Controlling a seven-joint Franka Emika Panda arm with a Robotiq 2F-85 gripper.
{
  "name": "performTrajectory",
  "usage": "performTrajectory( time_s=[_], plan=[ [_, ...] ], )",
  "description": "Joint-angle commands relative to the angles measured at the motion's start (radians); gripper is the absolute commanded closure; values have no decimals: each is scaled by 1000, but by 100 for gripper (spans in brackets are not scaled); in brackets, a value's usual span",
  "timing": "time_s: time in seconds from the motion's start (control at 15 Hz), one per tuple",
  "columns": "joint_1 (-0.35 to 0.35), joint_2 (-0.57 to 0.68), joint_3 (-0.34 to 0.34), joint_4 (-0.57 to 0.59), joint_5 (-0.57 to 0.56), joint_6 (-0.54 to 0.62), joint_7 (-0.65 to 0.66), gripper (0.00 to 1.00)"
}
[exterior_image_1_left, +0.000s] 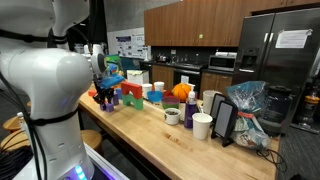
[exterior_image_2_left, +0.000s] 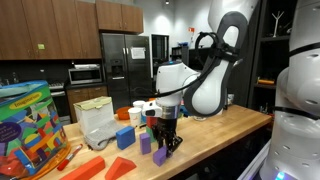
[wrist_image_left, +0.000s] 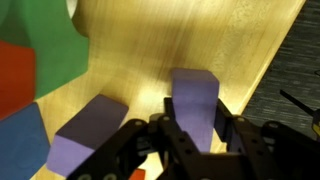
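In the wrist view my gripper (wrist_image_left: 197, 120) is shut on an upright purple block (wrist_image_left: 195, 95), with the black fingers (wrist_image_left: 226, 128) pressed against both of its sides on the wooden countertop (wrist_image_left: 150, 50). A second purple block (wrist_image_left: 88, 135) stands upright just to its left. Green (wrist_image_left: 45, 45), red (wrist_image_left: 18, 78) and blue (wrist_image_left: 14, 142) pieces sit beyond that. In an exterior view the gripper (exterior_image_2_left: 165, 140) points straight down at the counter among purple blocks (exterior_image_2_left: 146, 144) and a blue block (exterior_image_2_left: 124, 138). In an exterior view the gripper (exterior_image_1_left: 105, 92) is low beside the coloured blocks.
A colourful toy box (exterior_image_2_left: 30, 130) and a white container (exterior_image_2_left: 97, 120) stand near the blocks, and orange pieces (exterior_image_2_left: 112, 166) lie at the counter's edge. Further along the counter are white cups (exterior_image_1_left: 202, 125), a purple bottle (exterior_image_1_left: 189, 110), a tablet (exterior_image_1_left: 224, 120) and a plastic bag (exterior_image_1_left: 246, 104).
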Motion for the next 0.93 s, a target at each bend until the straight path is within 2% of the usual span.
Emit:
performTrajectory(
  time_s=[0.0,0.27,0.87],
  plan=[
    [0,7,-3,0,16,1,-18,85],
    [9,-12,2,0,81,-17,-56,85],
    [38,-116,4,-15,307,-69,-202,85]
  ],
)
